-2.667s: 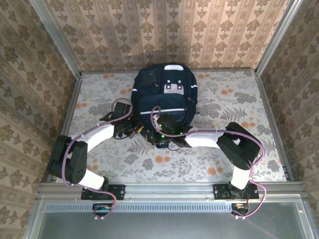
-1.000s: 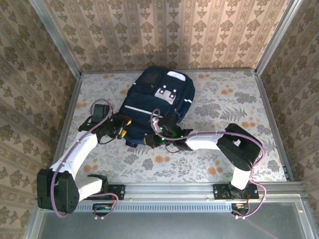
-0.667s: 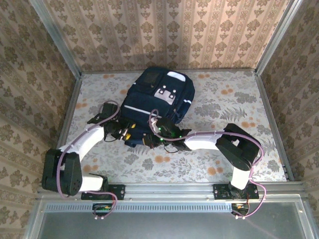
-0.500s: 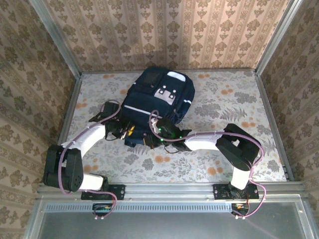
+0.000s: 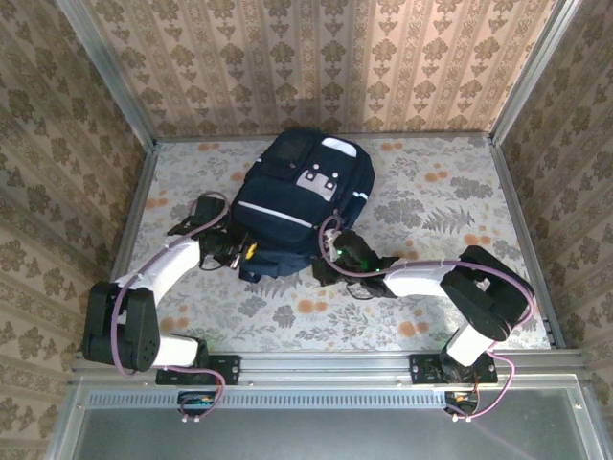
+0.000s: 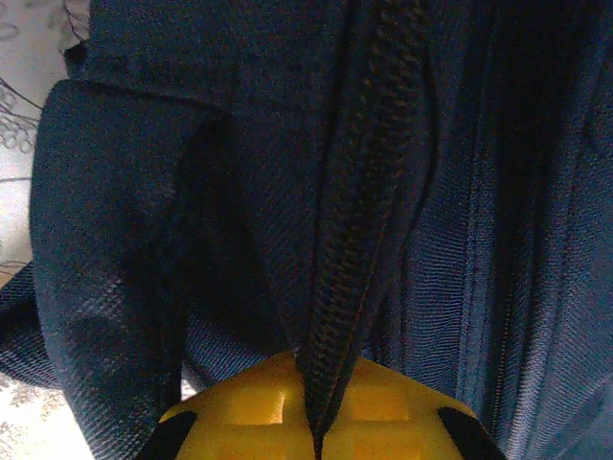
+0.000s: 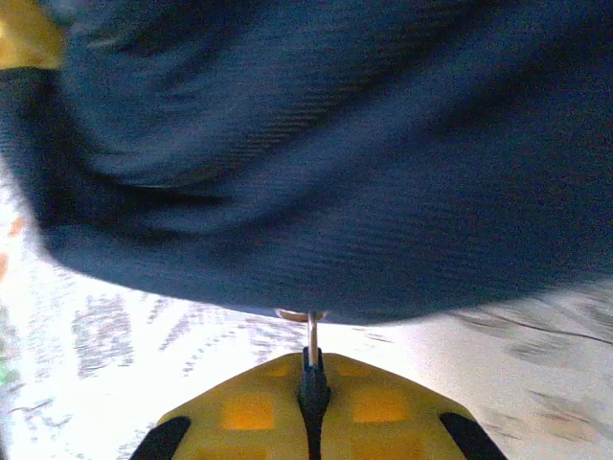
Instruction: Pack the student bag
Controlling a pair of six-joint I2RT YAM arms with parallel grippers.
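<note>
While left gripper (image 6: 316, 426) clamps shut on the backpack (image 5: 302, 196) zipper seam (image 6: 369, 172), right gripper (image 7: 308, 393) pinches a thin metal pull (image 7: 312, 335).

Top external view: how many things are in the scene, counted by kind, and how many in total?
Student bag: 1
Robot arm: 2 (left, right)
Total: 3

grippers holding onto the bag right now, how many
2. The left gripper is shut on a zipper strip at the student bag's near-left corner; the right gripper is shut on a thin metal pull at its near edge.
</note>
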